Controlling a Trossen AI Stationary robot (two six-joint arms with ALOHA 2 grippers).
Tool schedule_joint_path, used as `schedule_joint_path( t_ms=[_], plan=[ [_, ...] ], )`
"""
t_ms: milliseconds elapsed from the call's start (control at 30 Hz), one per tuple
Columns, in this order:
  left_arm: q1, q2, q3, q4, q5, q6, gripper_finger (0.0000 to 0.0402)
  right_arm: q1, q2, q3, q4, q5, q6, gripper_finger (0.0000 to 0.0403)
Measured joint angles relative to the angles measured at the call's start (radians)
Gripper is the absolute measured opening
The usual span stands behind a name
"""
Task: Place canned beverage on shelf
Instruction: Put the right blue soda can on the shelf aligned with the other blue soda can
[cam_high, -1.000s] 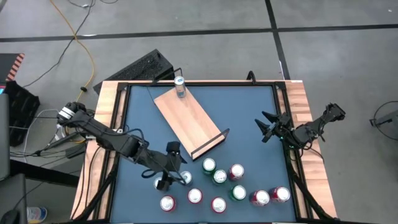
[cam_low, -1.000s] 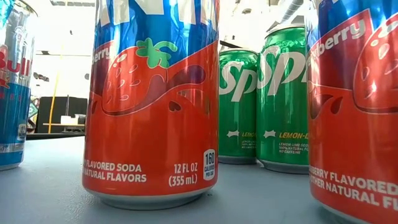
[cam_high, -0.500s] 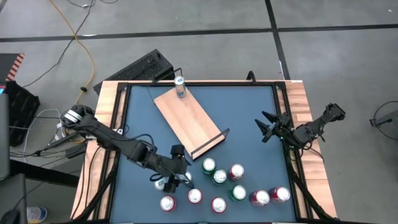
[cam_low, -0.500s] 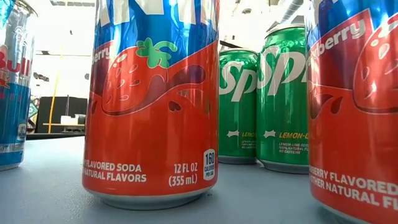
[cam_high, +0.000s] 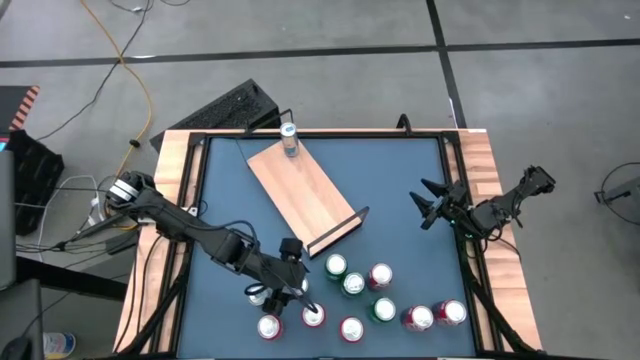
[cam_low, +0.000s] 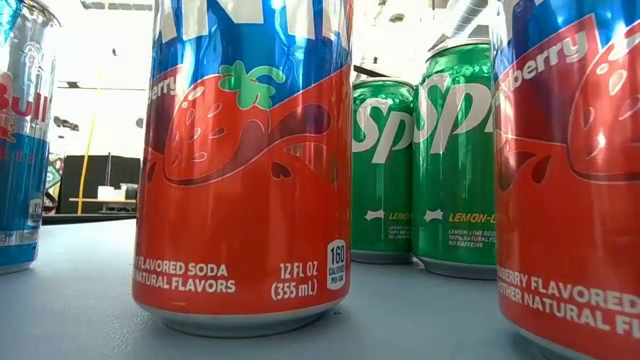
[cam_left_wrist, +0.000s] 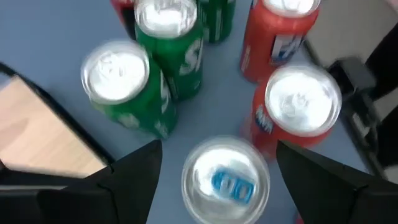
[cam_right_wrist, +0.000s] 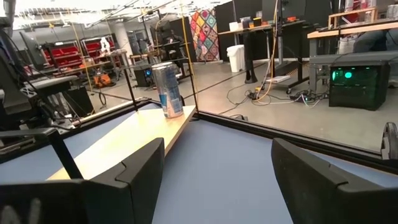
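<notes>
Left gripper (cam_high: 292, 290) overlies and largely hides the silver can (cam_left_wrist: 226, 177) between its fingers in the high view, while the wrist view, blurred, possibly shows fingers clear of its sides.

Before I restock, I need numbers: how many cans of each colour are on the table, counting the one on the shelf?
Red cans: 6
Green cans: 3
Silver-and-blue cans: 3
Total: 12 cans
</notes>
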Motion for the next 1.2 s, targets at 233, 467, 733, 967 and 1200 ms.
schedule_joint_path(
  t_ms=[233, 467, 733, 967, 1200],
  plan=[
    [0.000, 0.000, -0.002, -0.020, 0.005, 0.016, 0.0303, 0.000, 0.000, 0.000, 0.000, 0.000, 0.000, 0.0282],
    [0.002, 0.021, -0.003, -0.025, 0.049, 0.030, 0.0303, 0.000, 0.000, 0.000, 0.000, 0.000, 0.000, 0.0282],
    [0.011, 0.027, -0.002, -0.024, 0.062, 0.053, 0.0302, -0.001, 0.000, 0.000, 0.000, 0.000, 0.000, 0.0282],
    [0.020, 0.045, -0.002, -0.032, 0.067, 0.098, 0.0287, 0.000, 0.000, 0.000, 0.000, 0.000, 0.000, 0.0282],
    [0.027, 0.048, -0.002, -0.027, 0.086, 0.100, 0.0260, 0.000, 0.000, 0.000, 0.000, 0.000, 0.000, 0.0282]
  ],
)
